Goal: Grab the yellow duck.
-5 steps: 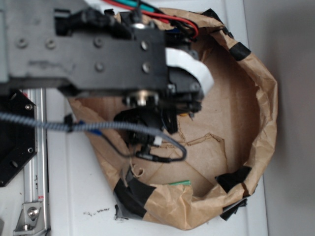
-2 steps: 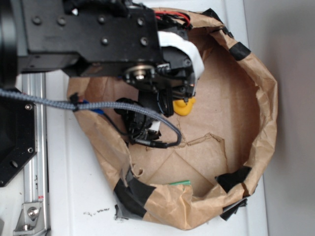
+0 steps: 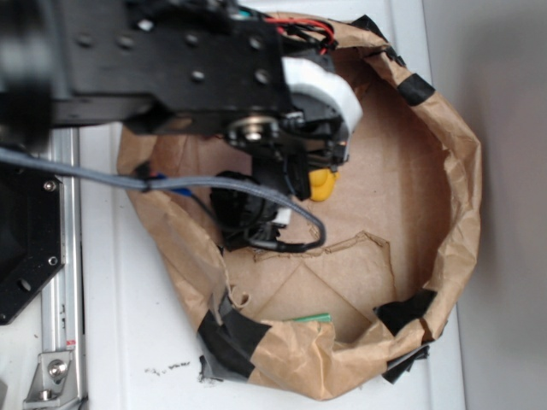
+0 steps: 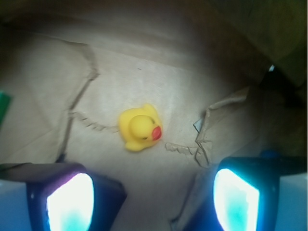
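Observation:
The yellow duck (image 4: 140, 127) lies on the brown paper floor of a paper bag nest, red beak pointing right in the wrist view. In the exterior view only part of the yellow duck (image 3: 322, 183) shows, tucked under the black wrist of the arm. My gripper (image 4: 153, 199) hangs above the paper with its jaws wide apart and nothing between them. The duck sits ahead of the fingertips, clear of both pads (image 4: 70, 202). In the exterior view the arm hides the fingers.
A crumpled brown paper wall (image 3: 461, 171) with black tape patches (image 3: 408, 309) rings the duck. Torn paper edges (image 4: 204, 137) lie right of the duck. A grey cable (image 3: 256, 192) loops below the wrist. A metal rail (image 3: 60, 325) runs along the left.
The arm has shifted up and a little right, uncovering the duck that was hidden a second ago. The duck itself has stayed in place.

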Robot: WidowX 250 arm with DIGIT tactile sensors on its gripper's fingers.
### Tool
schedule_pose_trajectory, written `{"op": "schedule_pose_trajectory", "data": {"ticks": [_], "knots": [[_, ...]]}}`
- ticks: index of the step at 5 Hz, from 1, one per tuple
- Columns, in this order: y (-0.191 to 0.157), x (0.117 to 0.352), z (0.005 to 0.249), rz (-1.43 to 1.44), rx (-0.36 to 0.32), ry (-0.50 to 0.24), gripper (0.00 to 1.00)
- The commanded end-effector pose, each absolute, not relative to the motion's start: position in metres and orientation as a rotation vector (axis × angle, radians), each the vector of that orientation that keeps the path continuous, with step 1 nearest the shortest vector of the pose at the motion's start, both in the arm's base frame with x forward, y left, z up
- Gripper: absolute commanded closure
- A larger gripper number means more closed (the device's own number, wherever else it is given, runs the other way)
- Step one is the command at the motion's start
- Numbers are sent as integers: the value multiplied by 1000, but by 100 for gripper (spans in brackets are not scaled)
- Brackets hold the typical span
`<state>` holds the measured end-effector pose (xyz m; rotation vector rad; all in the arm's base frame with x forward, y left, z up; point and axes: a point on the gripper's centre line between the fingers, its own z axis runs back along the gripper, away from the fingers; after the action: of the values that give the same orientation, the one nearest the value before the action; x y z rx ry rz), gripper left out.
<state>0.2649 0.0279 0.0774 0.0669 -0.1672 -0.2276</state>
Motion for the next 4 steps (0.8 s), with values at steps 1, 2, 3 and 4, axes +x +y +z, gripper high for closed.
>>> {"op": "schedule_pose_trajectory", "data": {"ticks": [1,2,3,4], "knots": [[36,273,73,-311,111,-187,0],[52,275,72,-305,48,-184,0],[66,282,60,-285,21,-160,0],[67,286,56,-274,-11,-158,0]]}}
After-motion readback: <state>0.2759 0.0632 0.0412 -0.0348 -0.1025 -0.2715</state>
